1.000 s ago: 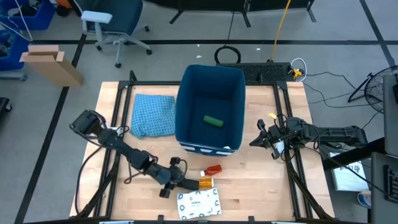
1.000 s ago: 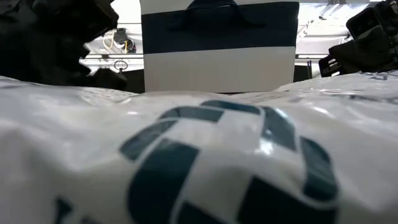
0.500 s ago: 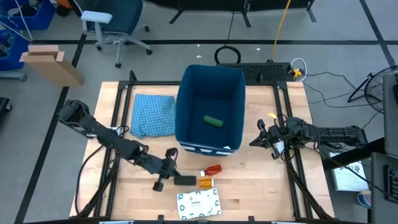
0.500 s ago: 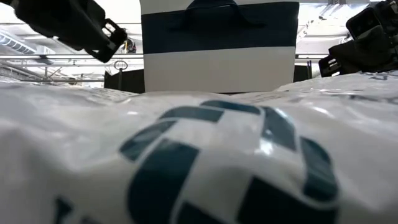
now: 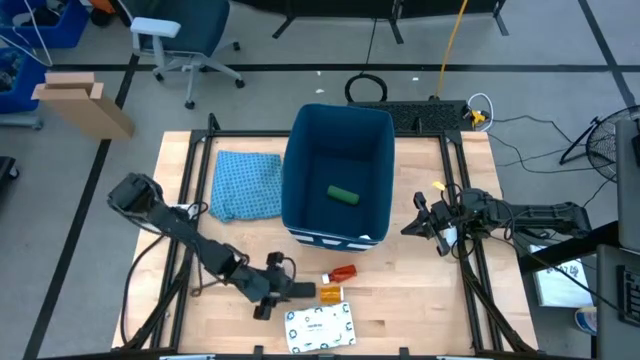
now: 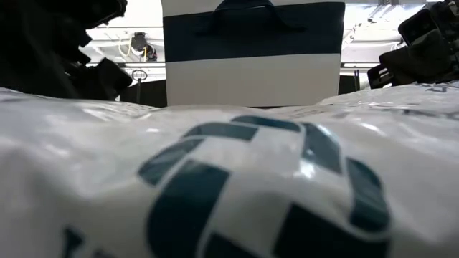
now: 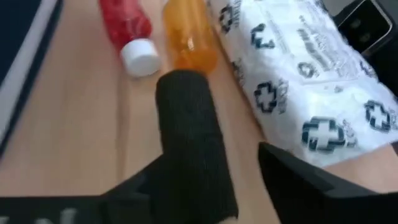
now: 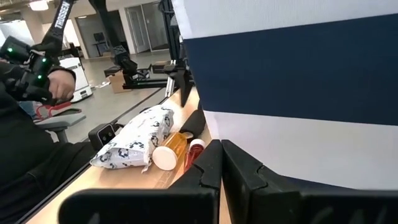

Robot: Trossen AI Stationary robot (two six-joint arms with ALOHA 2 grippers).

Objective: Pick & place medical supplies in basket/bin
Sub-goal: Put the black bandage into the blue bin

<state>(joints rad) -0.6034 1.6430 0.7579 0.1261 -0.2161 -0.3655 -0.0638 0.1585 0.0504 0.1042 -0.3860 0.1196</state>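
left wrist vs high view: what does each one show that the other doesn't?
Left wrist only: the red tube's white cap and the dark teal cross print on the white packet.
High only: the green cylinder inside the blue bin, the blue cloth, and the right gripper, off to the bin's right.
Both: blue bin, red tube, orange bottle, packet, left gripper.

One blue bin near the table's far edge, one green cylinder inside. One patterned cloth toward the left edge. Near the front edge: one red tube, one orange bottle, one white packet. Two grippers.
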